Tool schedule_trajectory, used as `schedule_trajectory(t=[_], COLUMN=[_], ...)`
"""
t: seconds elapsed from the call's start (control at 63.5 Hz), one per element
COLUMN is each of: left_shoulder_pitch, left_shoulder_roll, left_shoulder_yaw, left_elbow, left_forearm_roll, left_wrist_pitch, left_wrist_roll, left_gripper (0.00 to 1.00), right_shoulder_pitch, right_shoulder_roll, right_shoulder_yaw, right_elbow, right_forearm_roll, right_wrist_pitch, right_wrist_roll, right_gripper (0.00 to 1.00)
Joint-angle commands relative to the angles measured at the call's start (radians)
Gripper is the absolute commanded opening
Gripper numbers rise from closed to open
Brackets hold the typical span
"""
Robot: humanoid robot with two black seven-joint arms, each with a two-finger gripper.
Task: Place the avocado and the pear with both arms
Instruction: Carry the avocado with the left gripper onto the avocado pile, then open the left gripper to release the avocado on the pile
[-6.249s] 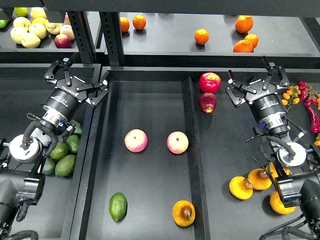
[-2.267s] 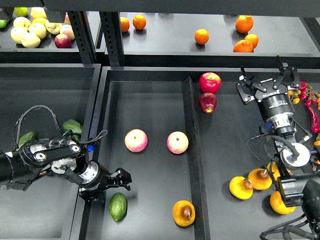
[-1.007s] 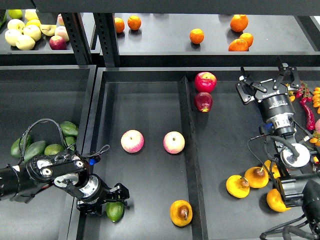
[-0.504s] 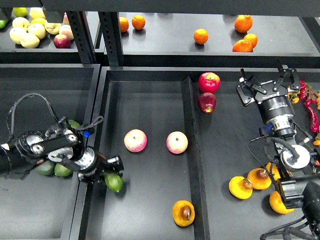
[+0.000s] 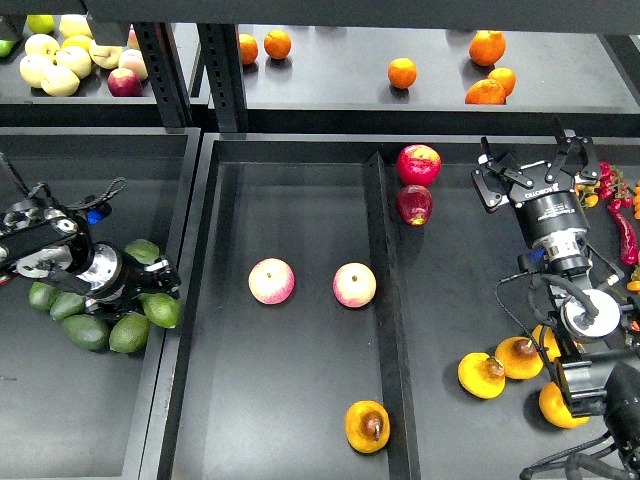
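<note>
— Two fingers of the left gripper (image 5: pixel 160 297) close on the avocado (image 5: pixel 163 310), but they are dark and partly hidden by the wrist. Do you see them well?

— Only a little. The avocado is smooth, mid green, egg-shaped, held over the left bin (image 5: pixel 100 420) beside a pile of green fruits (image 5: pixel 92 328). The left arm lies low, coming from the left edge.

— And the right gripper (image 5: pixel 537 167)?

— Its fingers are spread open, holding nothing, near the far right side. The arm rises from the near right corner; its base is cut off.

— Where is the pear (image 5: pixel 367 426)?

— In the middle tray (image 5: pixel 300 200), near its front right corner. Yellow-orange, with a brown blotch.
</note>
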Motion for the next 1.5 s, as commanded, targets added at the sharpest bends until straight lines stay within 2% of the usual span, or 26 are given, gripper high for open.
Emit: schedule_trajectory(t=[0.0, 0.645, 0.866, 0.976, 1.181, 1.385, 1.48], left_shoulder_pitch=[0.028, 0.1, 0.105, 0.106, 0.109, 0.117, 0.118], left_shoulder_roll=[0.022, 0.004, -0.01, -0.016, -0.017, -0.016, -0.017], left_shoulder_yaw=[-0.002, -0.035, -0.064, -0.089, -0.104, -0.107, -0.109], left_elbow=[0.021, 0.085, 0.108, 0.116, 0.116, 0.121, 0.133], left_forearm_roll=[0.003, 0.006, 0.006, 0.006, 0.006, 0.006, 0.004], left_wrist_pitch=[0.0, 0.0, 0.0, 0.0, 0.0, 0.0, 0.0], left_wrist_roll=[0.0, 0.0, 0.0, 0.0, 0.0, 0.0, 0.0], left_gripper=[0.49, 0.57, 0.64, 0.69, 0.75, 0.98, 0.99], right_shoulder_pitch=[0.0, -0.009, -0.014, -0.014, -0.012, -0.014, -0.014], right_shoulder_roll=[0.0, 0.0, 0.0, 0.0, 0.0, 0.0, 0.0], right_shoulder_yaw=[-0.002, -0.002, -0.002, -0.002, -0.003, -0.003, -0.005], right_elbow=[0.0, 0.009, 0.009, 0.009, 0.009, 0.011, 0.011], right_forearm_roll=[0.0, 0.0, 0.0, 0.0, 0.0, 0.0, 0.0], right_wrist_pitch=[0.0, 0.0, 0.0, 0.0, 0.0, 0.0, 0.0], right_wrist_roll=[0.0, 0.0, -0.011, -0.047, -0.057, -0.058, -0.06], right_gripper=[1.0, 1.0, 1.0, 1.0, 1.0, 1.0, 1.0])
